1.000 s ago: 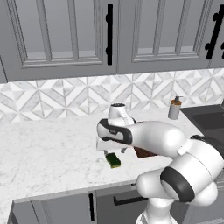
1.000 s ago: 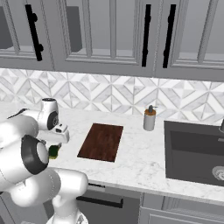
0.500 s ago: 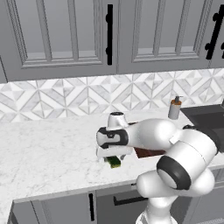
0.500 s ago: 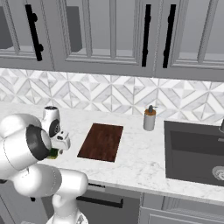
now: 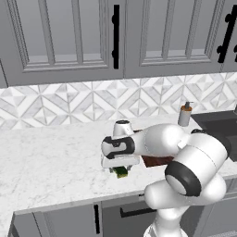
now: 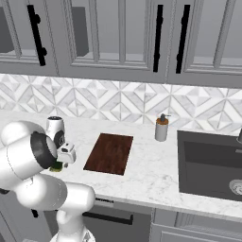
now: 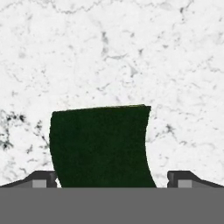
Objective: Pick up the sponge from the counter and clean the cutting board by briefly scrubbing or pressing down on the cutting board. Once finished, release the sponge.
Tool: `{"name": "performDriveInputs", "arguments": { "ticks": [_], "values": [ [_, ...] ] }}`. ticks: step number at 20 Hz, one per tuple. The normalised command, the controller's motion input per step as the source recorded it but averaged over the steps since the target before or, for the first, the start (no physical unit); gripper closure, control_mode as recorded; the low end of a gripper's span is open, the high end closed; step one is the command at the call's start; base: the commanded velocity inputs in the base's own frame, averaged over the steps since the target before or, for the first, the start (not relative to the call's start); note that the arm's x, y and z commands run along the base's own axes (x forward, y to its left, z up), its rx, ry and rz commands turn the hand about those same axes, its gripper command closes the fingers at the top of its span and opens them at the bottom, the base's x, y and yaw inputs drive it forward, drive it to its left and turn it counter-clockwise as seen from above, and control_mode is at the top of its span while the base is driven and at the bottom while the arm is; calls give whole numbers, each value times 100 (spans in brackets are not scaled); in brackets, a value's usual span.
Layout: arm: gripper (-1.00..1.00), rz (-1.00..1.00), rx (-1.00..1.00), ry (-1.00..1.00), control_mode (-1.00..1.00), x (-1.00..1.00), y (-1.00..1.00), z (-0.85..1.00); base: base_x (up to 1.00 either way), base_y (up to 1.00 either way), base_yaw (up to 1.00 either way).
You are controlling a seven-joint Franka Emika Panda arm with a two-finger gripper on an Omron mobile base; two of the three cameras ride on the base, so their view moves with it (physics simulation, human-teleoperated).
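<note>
Two finger tips of the gripper (image 7: 112, 178) are being held wide apart, straddling the sponge (image 7: 101, 146) | dark green scrub face up | lying on veined marble counter (image 7: 131, 57), beside reddish-brown grained cutting board (image 6: 109, 153).

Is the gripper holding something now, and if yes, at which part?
Nothing is held. The gripper is open, with its jaws on either side of the sponge, which lies green side up on the counter.
</note>
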Motion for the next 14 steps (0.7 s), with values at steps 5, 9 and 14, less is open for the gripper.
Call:
{"name": "performDriveInputs", "arguments": {
  "ticks": [5,9,14],
  "values": [
    [-100,0,0,0,-100,0,0,0,0,0,0],
    [100,0,0,0,-100,0,0,0,0,0,0],
    [100,0,0,0,-100,0,0,0,0,0,0]
  ]
}}
